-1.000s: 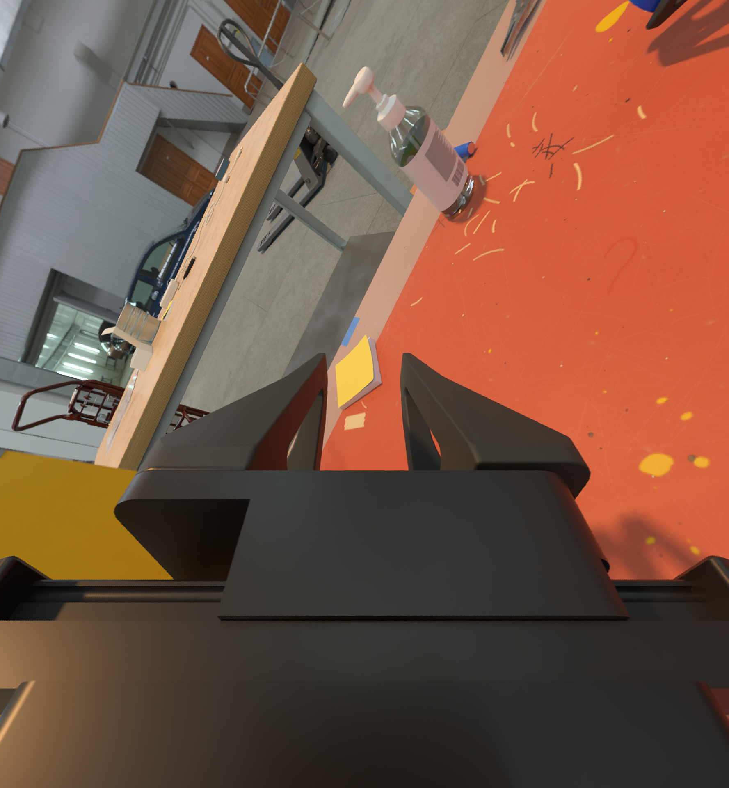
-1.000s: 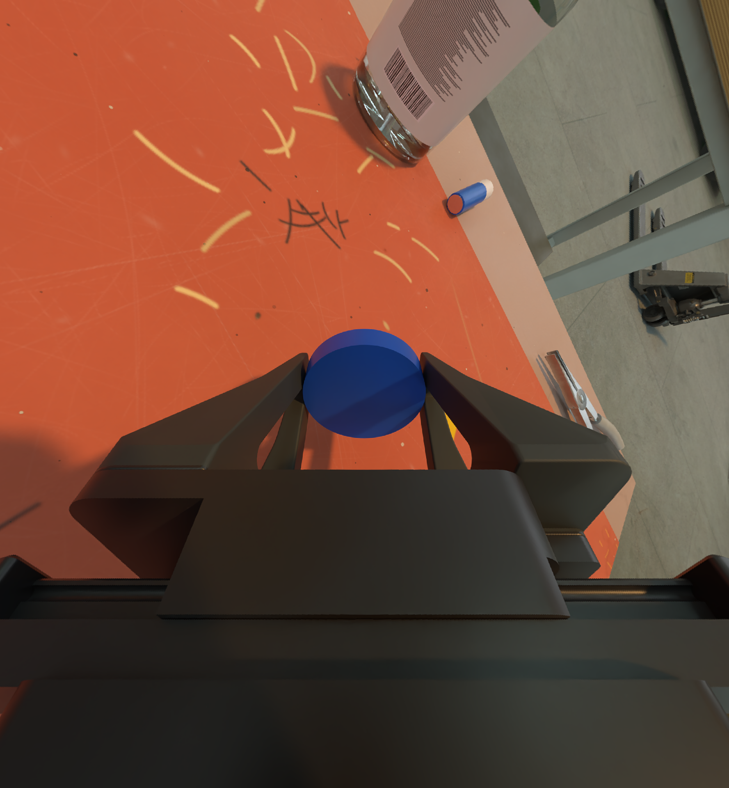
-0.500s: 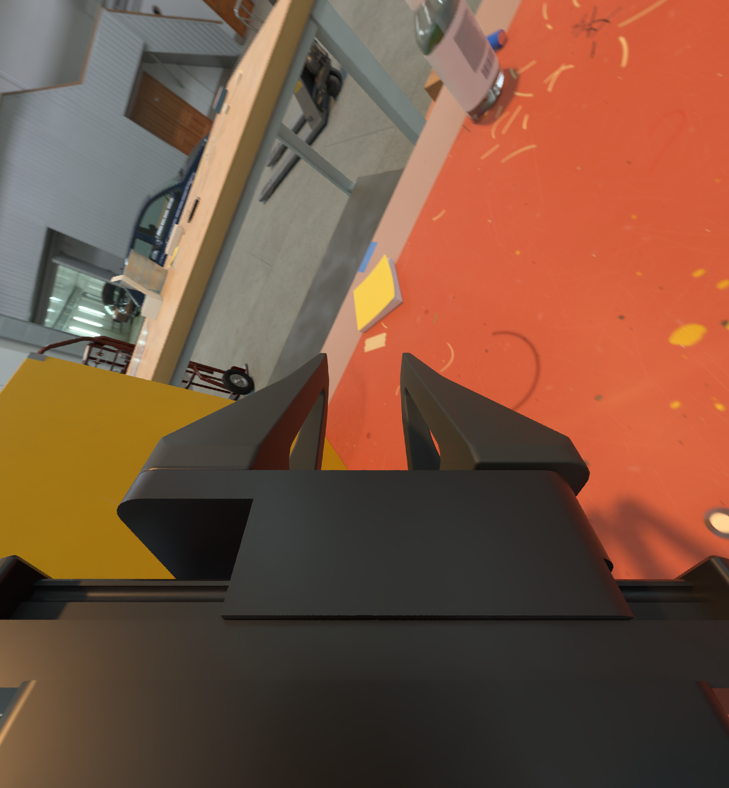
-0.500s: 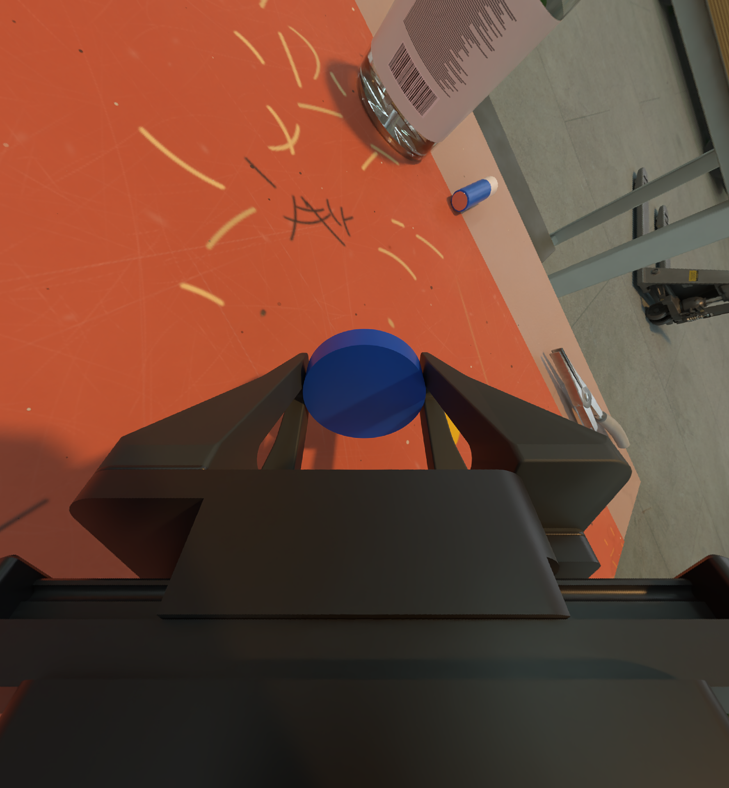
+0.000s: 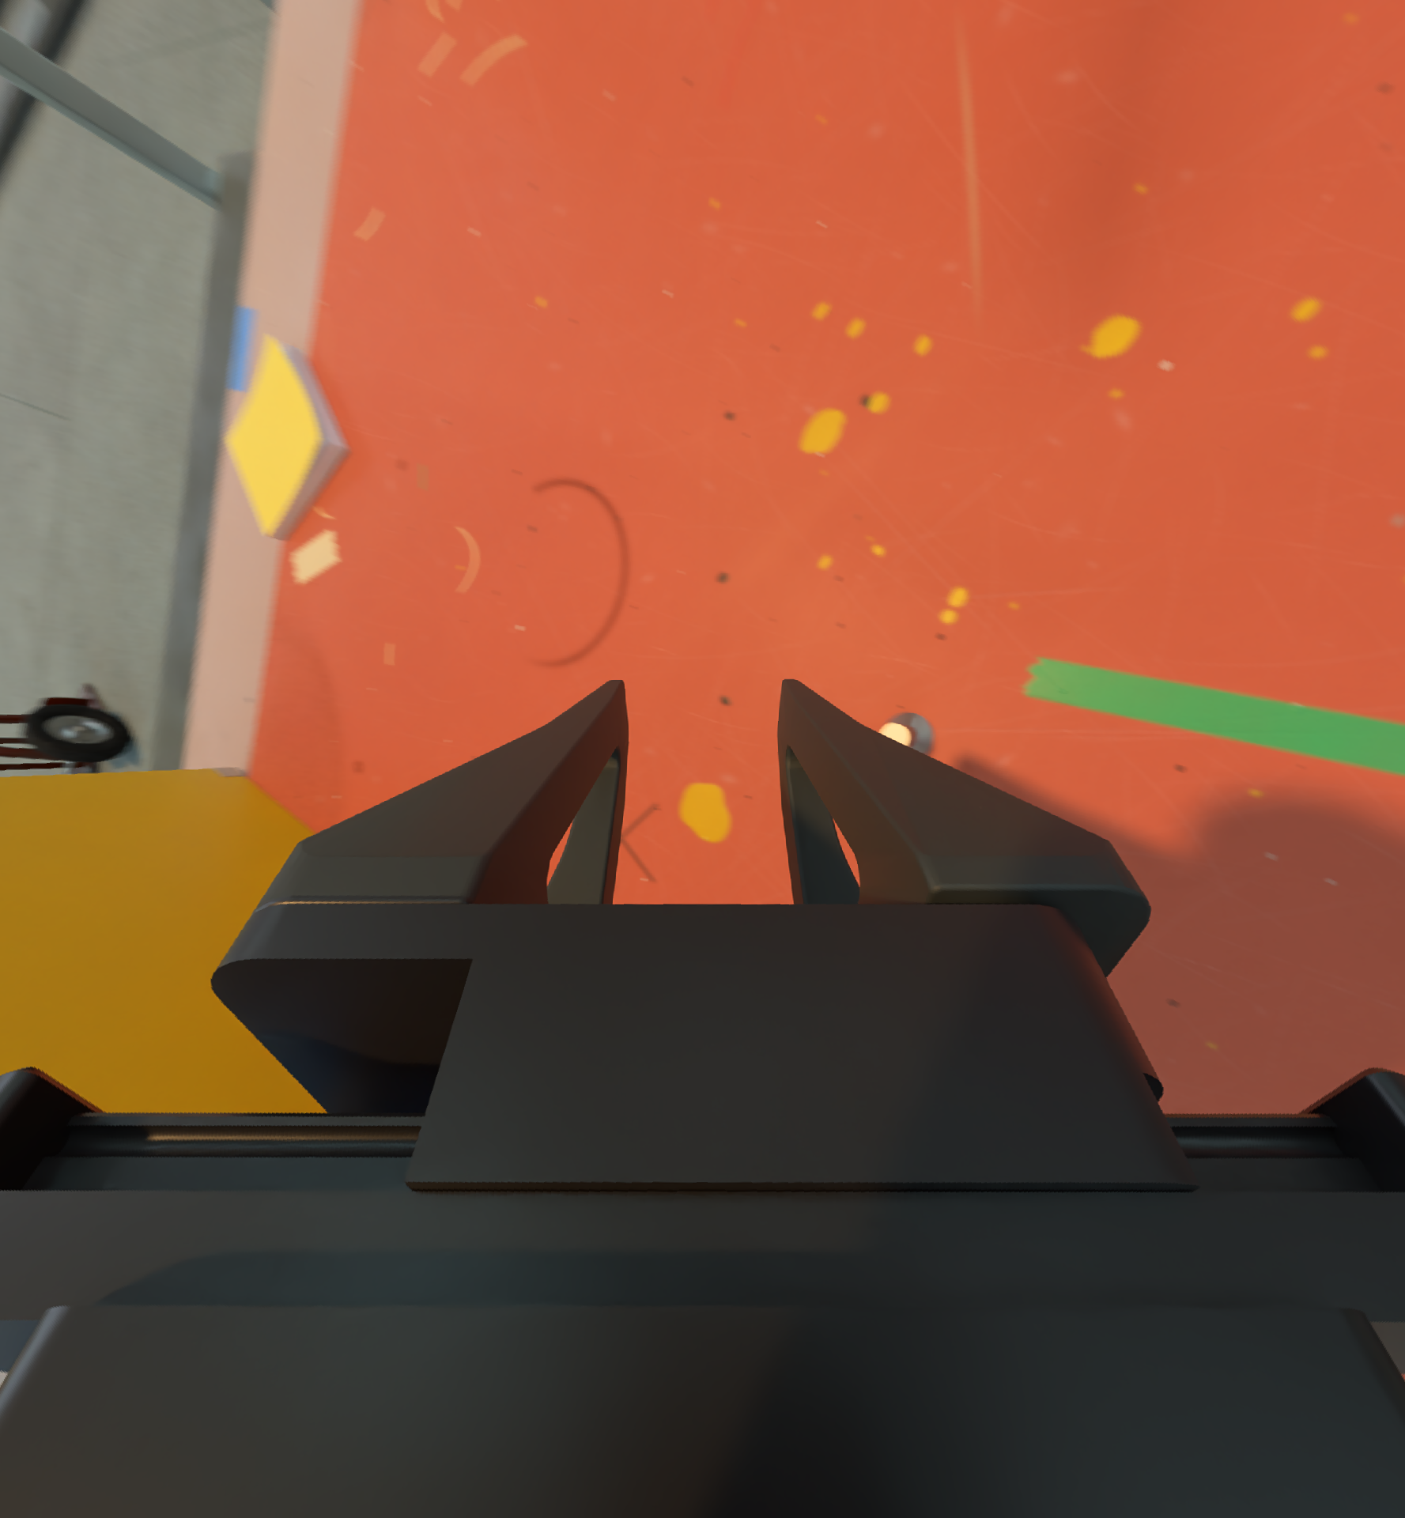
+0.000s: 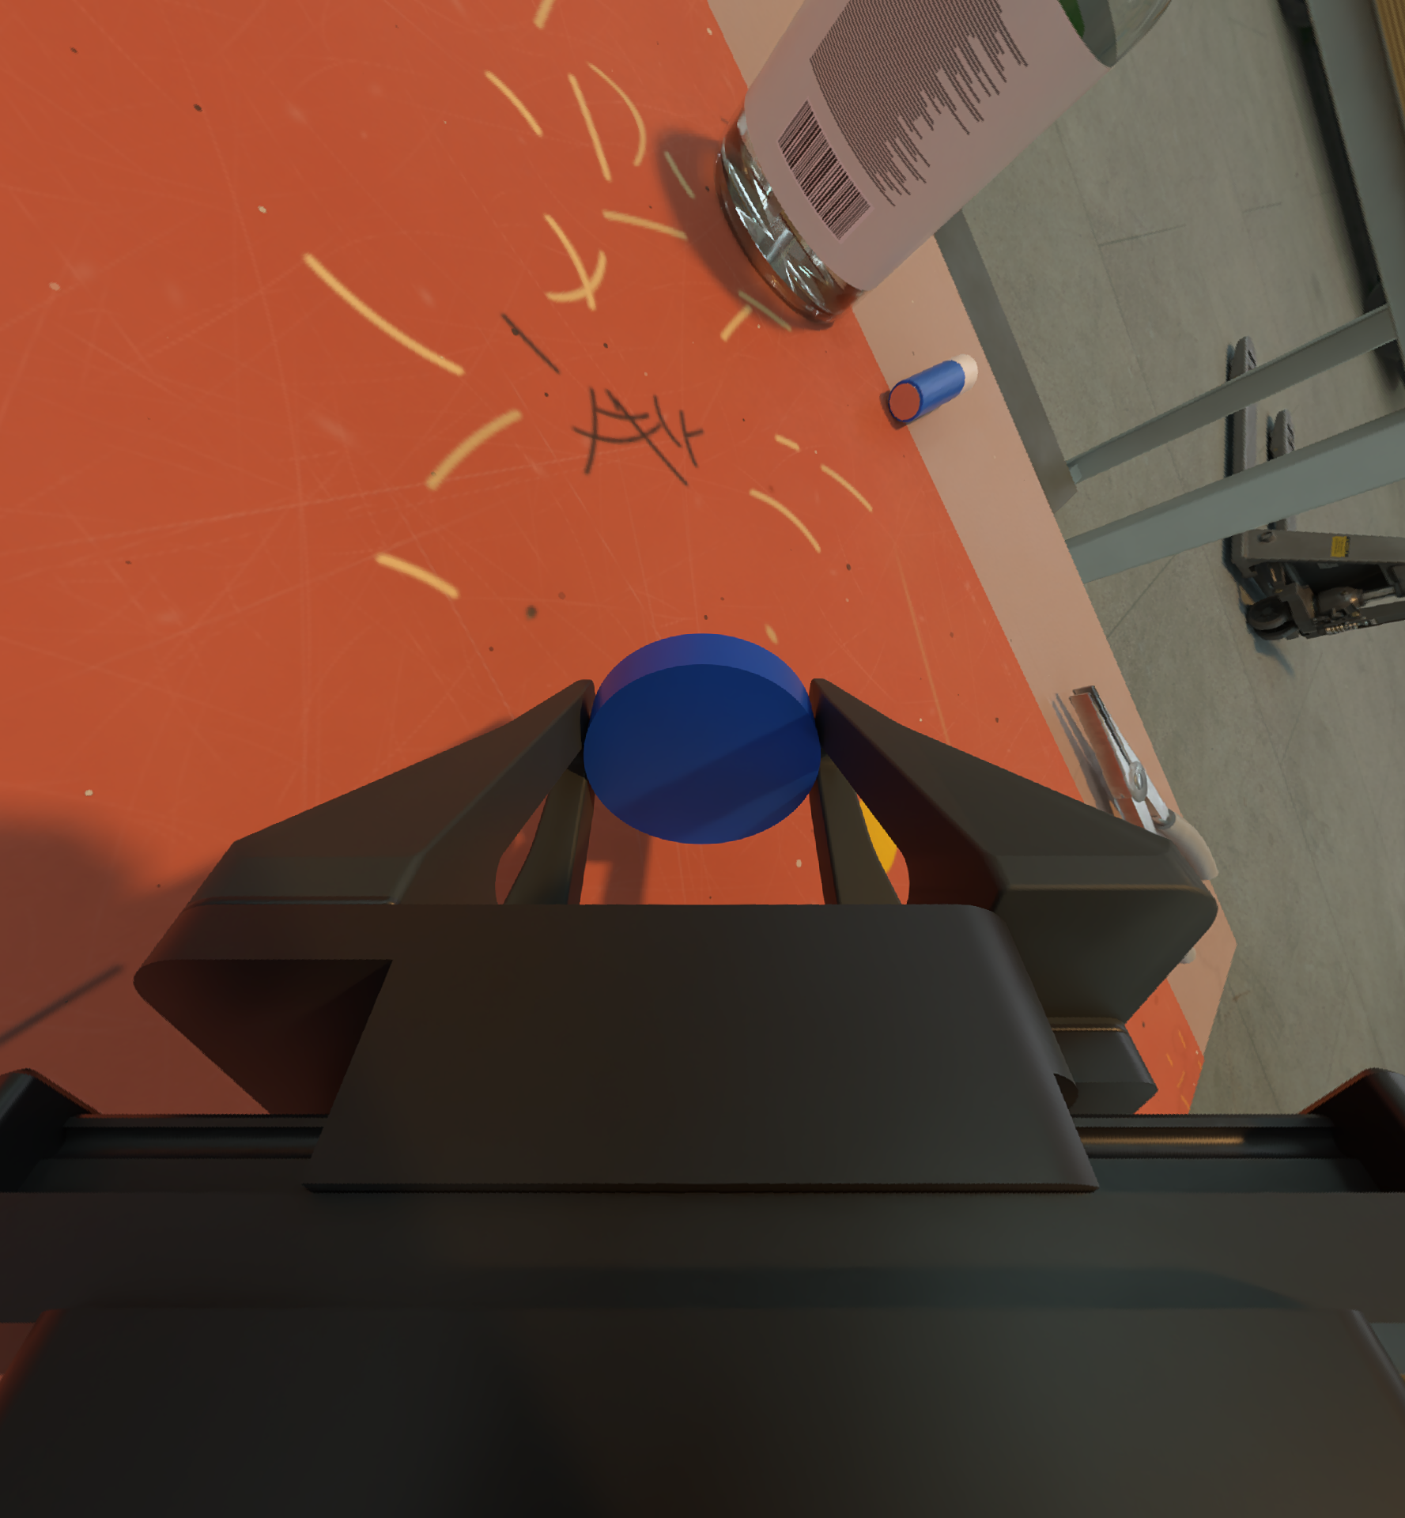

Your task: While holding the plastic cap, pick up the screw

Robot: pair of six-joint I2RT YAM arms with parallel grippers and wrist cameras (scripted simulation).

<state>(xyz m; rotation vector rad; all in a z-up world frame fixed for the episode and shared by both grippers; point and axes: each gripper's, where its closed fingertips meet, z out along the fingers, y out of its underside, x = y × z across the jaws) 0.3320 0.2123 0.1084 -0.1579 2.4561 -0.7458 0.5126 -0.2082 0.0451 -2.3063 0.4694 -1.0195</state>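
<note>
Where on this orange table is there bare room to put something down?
Free: the mat between the yellow notepad and green tape, and left of the bottle. Crowded: the edge strip with bottle, blue tube and scissors.

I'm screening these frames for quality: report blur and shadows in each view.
Left wrist view: background smeared, the yellow notepad and green tape strip soft-edged, the screw a glowing blob; dark shadow at right. Right wrist view: sharp, blue cap crisp, with a shadow on the mat at left.
</note>
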